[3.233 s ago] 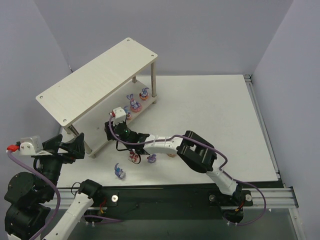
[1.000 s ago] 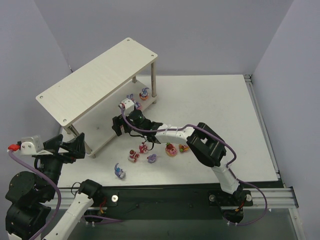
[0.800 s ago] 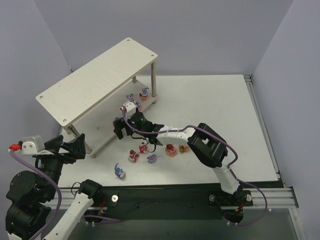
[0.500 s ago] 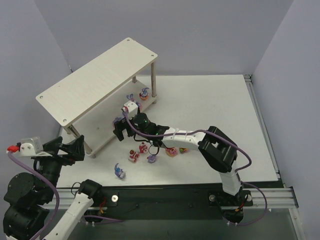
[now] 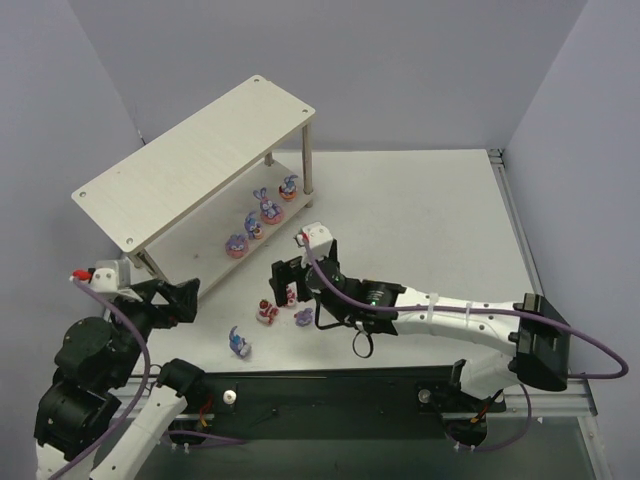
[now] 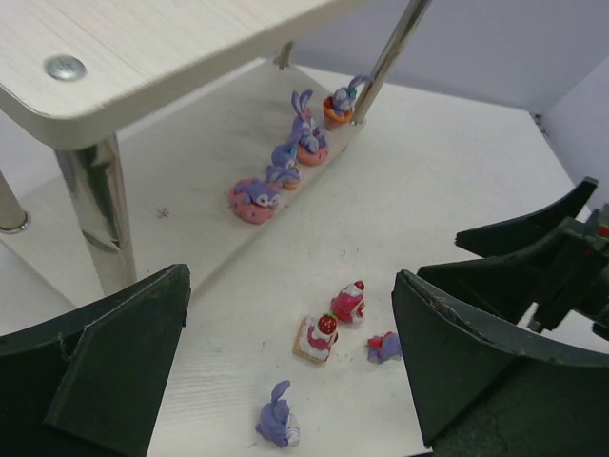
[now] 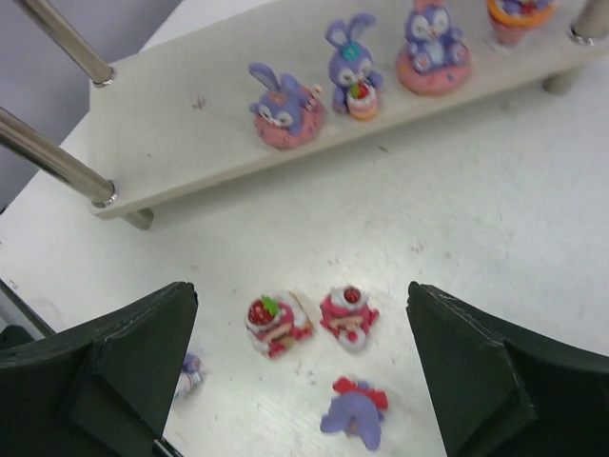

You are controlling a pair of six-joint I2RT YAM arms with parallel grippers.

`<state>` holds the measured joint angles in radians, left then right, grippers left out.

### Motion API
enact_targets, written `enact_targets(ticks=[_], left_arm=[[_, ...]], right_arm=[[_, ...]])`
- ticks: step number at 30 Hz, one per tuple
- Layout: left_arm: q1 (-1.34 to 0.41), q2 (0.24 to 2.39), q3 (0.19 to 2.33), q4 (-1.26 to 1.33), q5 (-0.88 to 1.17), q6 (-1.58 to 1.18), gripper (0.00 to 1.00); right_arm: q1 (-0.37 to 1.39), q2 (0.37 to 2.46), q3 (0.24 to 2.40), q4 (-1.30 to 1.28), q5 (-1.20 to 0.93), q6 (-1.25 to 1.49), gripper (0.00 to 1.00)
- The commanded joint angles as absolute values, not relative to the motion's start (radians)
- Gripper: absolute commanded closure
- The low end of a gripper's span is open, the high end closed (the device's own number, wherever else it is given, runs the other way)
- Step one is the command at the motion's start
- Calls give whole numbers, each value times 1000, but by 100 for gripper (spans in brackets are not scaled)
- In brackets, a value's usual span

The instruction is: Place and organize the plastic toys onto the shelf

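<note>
The shelf stands at the back left. Its lower board carries a row of several purple-blue bunnies, from one at the near end to another by the far leg. On the table lie a strawberry cake toy, a red bear, a toppled purple toy and a lone bunny. My right gripper hovers open over these loose toys, holding nothing. My left gripper is open and empty, aimed at the same toys.
The shelf's thin metal legs stand near both grippers. My right arm stretches low across the table's near side. The table's near edge runs just in front of the lone bunny.
My right gripper has pulled back from the lower board toward the near side, and a bunny now shows there at the near end of the row. My left arm has lowered and shifted right.
</note>
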<state>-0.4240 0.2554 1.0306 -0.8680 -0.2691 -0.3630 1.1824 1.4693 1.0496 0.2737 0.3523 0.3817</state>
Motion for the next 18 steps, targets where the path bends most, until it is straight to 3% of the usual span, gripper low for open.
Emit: enact_targets(ticks=[1,9,18], left_arm=[[-431,294,954,-859,-196,-429,3],[-433,273,859,-779,-169,-480,3],[-431,219,770,-715,-198,-509,3]], right_arm=[[1212,1387,892,115,489,593,1],[1322,1404,825,78,632,738,3],[1374,1512,778,262,704,772,11]])
